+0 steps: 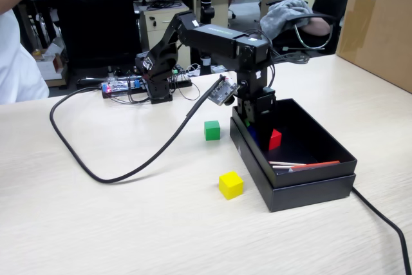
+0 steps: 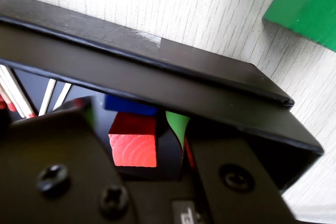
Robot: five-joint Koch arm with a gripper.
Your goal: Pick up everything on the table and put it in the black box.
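Reaching down into the black box [image 1: 322,178] at its far left corner, gripper [image 2: 157,150] standing spread, pinching nothing. Lying inside the box: red cube [image 1: 275,138] between the jaws in the wrist view, blue cube [image 2: 128,105] just behind it (mostly hidden). Sitting on the table [image 1: 96,223], just beside the box's left wall: green cube [image 1: 212,130] and yellow cube [image 1: 230,185]. Readable writing: only a few letters, like "TE", on a gripper label.

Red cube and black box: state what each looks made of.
Red cube: probably painted wood; the wrist view shows curved grain lines on its end face under a matte red coat. Black box: likely cardboard or thin board, matte black, with thin straight walls and a scuffed pale mark on the rim.
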